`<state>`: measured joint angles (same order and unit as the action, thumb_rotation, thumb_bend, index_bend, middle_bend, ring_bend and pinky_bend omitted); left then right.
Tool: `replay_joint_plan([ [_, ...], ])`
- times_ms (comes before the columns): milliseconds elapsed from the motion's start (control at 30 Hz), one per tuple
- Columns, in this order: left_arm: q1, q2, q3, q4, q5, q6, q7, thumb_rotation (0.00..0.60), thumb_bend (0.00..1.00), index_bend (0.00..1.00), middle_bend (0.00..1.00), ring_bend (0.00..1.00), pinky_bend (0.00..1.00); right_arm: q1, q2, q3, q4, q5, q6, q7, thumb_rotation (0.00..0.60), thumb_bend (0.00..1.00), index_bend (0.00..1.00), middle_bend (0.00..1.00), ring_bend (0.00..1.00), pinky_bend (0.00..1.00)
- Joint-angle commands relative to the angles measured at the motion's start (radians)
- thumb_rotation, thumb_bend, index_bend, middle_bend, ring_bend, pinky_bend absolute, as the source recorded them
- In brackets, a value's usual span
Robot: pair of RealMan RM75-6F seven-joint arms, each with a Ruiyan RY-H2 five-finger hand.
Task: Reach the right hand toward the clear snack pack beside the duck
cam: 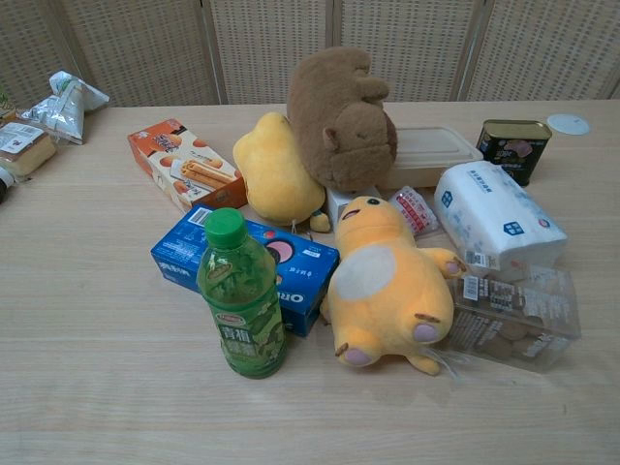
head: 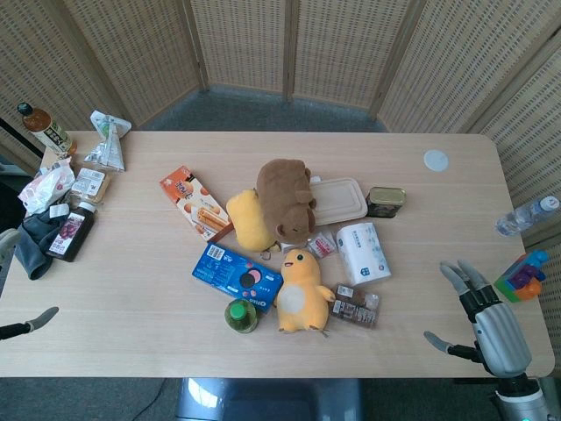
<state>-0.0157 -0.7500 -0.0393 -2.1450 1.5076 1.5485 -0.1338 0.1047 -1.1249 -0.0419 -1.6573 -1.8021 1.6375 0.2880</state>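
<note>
The clear snack pack (head: pixel 357 306) with brown treats lies on the table just right of the yellow duck toy (head: pixel 302 292); the chest view shows the snack pack (cam: pixel 513 316) touching the duck (cam: pixel 387 283). My right hand (head: pixel 480 313) hovers at the table's front right corner, fingers spread and holding nothing, well to the right of the pack. Only a fingertip of my left hand (head: pixel 35 321) shows at the front left edge. Neither hand appears in the chest view.
Around the duck sit a green bottle (head: pixel 240 316), a blue cookie box (head: pixel 237 276), a white tissue pack (head: pixel 364 253), a brown plush (head: pixel 286 198), a lidded container (head: pixel 338 201) and a tin (head: pixel 385 202). A colourful toy (head: pixel 521 275) lies at the right edge.
</note>
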Motion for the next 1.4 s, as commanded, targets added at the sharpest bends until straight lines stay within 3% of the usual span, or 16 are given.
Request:
replay_joint_plan([
  [33, -0.004, -0.005, -0.003, 0.003, -0.008, -0.004, 0.007, 0.600, 0.00, 0.00, 0.00, 0.00, 0.00, 0.080, 0.075, -0.023, -0.030, 0.051, -0.158, 0.144, 0.600, 0.00, 0.00, 0.00, 0.00, 0.00],
  [167, -0.010, -0.017, -0.008, 0.008, -0.022, -0.010, 0.028, 0.600, 0.00, 0.00, 0.00, 0.00, 0.00, 0.145, 0.121, -0.030, -0.052, 0.061, -0.272, 0.217, 0.594, 0.00, 0.00, 0.00, 0.00, 0.00],
  [300, -0.020, -0.034, -0.015, 0.015, -0.048, -0.023, 0.054, 0.600, 0.00, 0.00, 0.00, 0.00, 0.00, 0.205, 0.151, -0.049, -0.094, 0.078, -0.410, 0.217, 0.525, 0.00, 0.00, 0.00, 0.00, 0.00],
  [567, -0.024, -0.054, -0.018, 0.020, -0.063, -0.026, 0.085, 0.600, 0.00, 0.00, 0.00, 0.00, 0.00, 0.298, 0.114, -0.007, -0.106, 0.242, -0.635, 0.042, 0.438, 0.00, 0.00, 0.00, 0.00, 0.00],
  [633, -0.021, -0.052, -0.020, 0.019, -0.063, -0.020, 0.084, 0.600, 0.00, 0.00, 0.00, 0.00, 0.00, 0.310, 0.101, 0.006, -0.114, 0.311, -0.674, -0.059, 0.432, 0.00, 0.00, 0.00, 0.00, 0.00],
  [800, -0.019, -0.044, -0.018, 0.018, -0.062, -0.021, 0.074, 0.600, 0.00, 0.00, 0.00, 0.00, 0.00, 0.320, 0.031, 0.033, -0.120, 0.458, -0.701, -0.250, 0.432, 0.00, 0.00, 0.00, 0.00, 0.00],
  [967, -0.019, -0.039, -0.018, 0.019, -0.062, -0.023, 0.068, 0.600, 0.00, 0.00, 0.00, 0.00, 0.00, 0.323, -0.036, 0.029, -0.120, 0.571, -0.702, -0.421, 0.424, 0.00, 0.00, 0.00, 0.00, 0.00],
  [1400, -0.017, -0.024, -0.021, 0.021, -0.061, -0.022, 0.040, 0.600, 0.00, 0.00, 0.00, 0.00, 0.00, 0.345, -0.172, 0.047, -0.097, 0.706, -0.687, -0.569, 0.423, 0.00, 0.00, 0.00, 0.00, 0.00],
])
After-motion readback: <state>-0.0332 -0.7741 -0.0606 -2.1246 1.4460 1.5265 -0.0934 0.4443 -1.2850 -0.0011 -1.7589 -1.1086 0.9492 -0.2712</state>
